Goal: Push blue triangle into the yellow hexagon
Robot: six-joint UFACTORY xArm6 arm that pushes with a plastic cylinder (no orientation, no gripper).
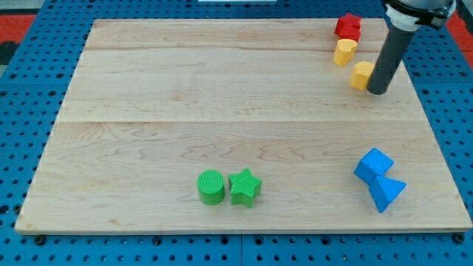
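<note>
Lighting: bright, even, diffuse overhead. Wooden board (222, 111) evenly lit, no glare patches. Shadows: short, soft, tucked close under the blocks (faintest beside the green cylinder (211, 186)). Focus: sharp throughout; slight perspective taper toward the view's top.

A robotics lab bench: a wooden board (222, 133) lies on a blue perforated mounting plate (29, 148).
</note>
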